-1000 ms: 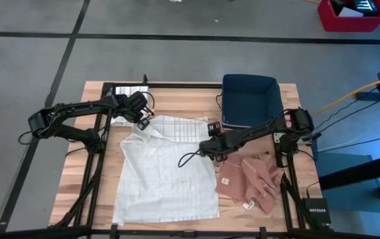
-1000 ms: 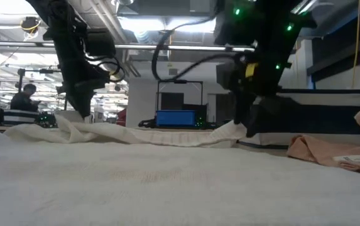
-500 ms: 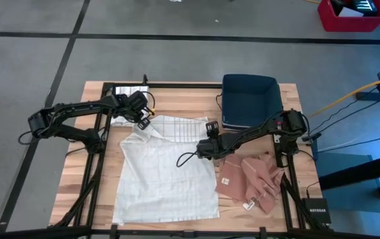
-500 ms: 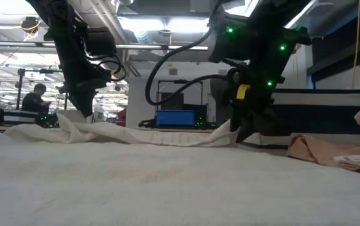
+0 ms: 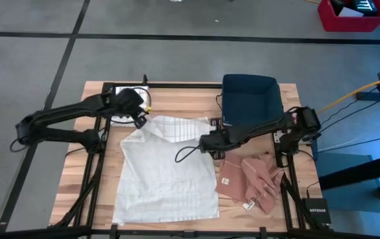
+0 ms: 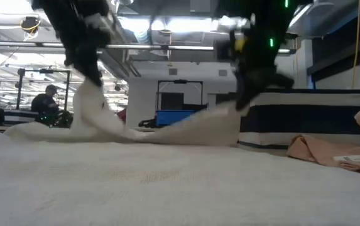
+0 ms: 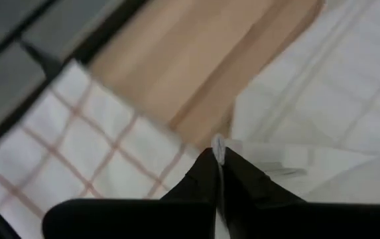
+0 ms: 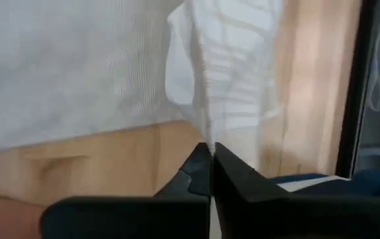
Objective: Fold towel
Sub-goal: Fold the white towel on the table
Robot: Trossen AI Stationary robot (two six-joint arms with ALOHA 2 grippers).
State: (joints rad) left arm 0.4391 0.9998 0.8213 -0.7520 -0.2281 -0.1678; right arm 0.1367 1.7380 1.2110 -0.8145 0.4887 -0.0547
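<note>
The white towel (image 5: 166,169) is spread on the table (image 5: 190,96), far edge raised. Its far corners are pinched in the closed left gripper (image 5: 141,119) and right gripper (image 5: 206,141); apparently the unfolded body lies nearward.

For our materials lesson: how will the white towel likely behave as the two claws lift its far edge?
Probably floppy: the white towel sags between the left claw and right claw. Likely light, since thin pinches raise it. Its near part may drag across the table.
</note>
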